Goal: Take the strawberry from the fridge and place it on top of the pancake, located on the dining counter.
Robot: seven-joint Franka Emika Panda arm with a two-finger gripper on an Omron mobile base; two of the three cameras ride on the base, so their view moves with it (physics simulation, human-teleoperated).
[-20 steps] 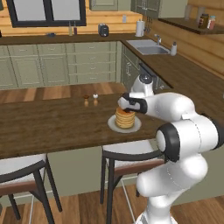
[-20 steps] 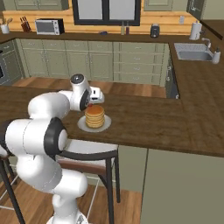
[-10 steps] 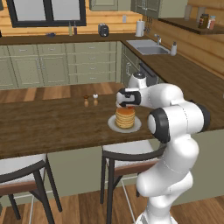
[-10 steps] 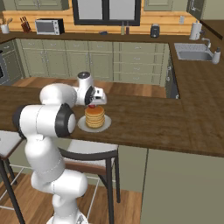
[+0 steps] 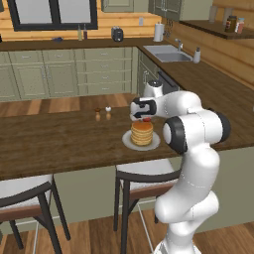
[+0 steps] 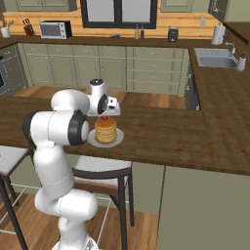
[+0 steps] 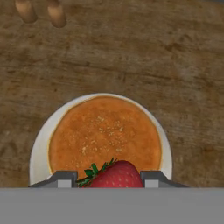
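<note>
White plate (image 7: 37, 148) holds pancake (image 7: 103, 133).

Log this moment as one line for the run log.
phase: placing | gripper: shut on strawberry | position: above pancake on white plate, dining counter | release: not yet

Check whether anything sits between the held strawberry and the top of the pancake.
Nothing visible does. The gripper holds the strawberry directly above the pancake, whose top is bare in the hand view. The two small shakers stand apart on the dining counter, off to the side of the plate.
</note>
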